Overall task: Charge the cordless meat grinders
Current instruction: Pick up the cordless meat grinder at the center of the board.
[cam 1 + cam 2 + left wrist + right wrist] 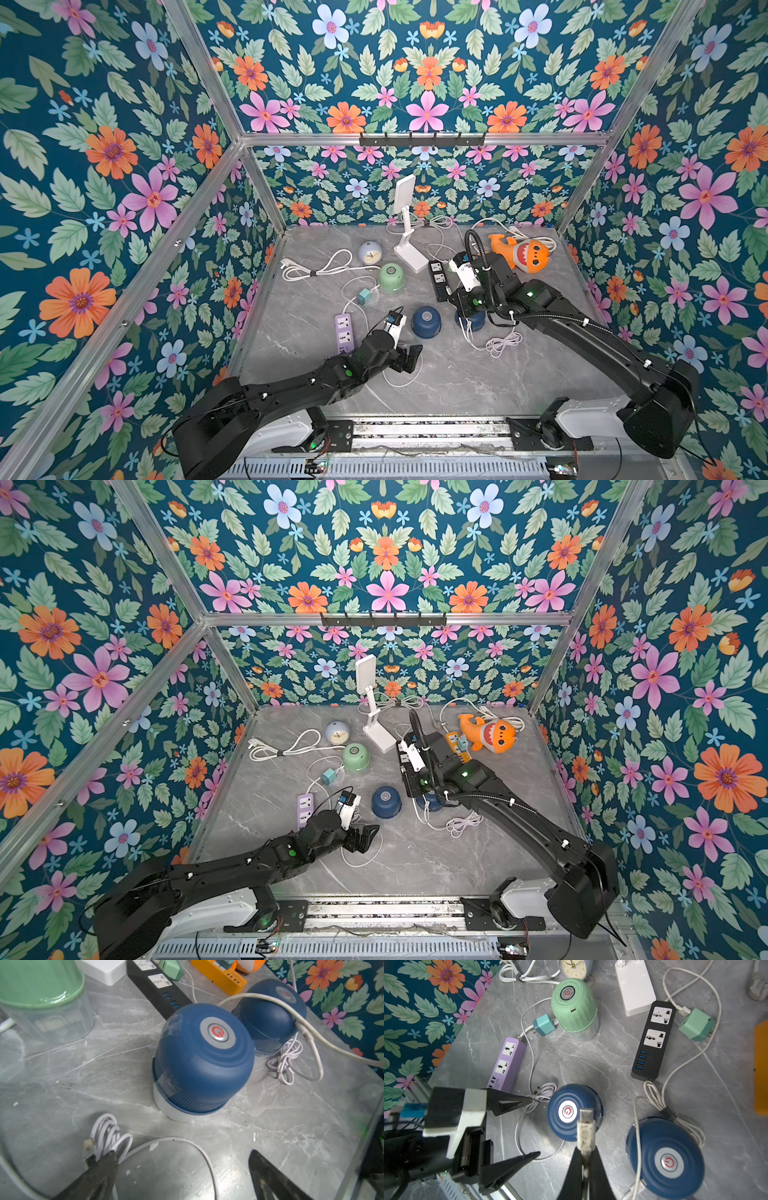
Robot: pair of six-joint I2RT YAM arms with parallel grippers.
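Navy grinder (203, 1061) — white cable (108, 1132) nearby

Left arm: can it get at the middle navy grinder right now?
Likely yes. The left hand is open and faces the middle navy grinder, nothing upright between them. The coiled white cable right by the hand might drag along.

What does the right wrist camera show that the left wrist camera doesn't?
Only the right wrist view: the purple power strip, the alarm clock, and the right gripper shut on a white cable plug. Only the left wrist view: a sliver of the orange plush toy. Both: the green grinder, the cable-draped navy grinder, the bare navy grinder and the black power strip.
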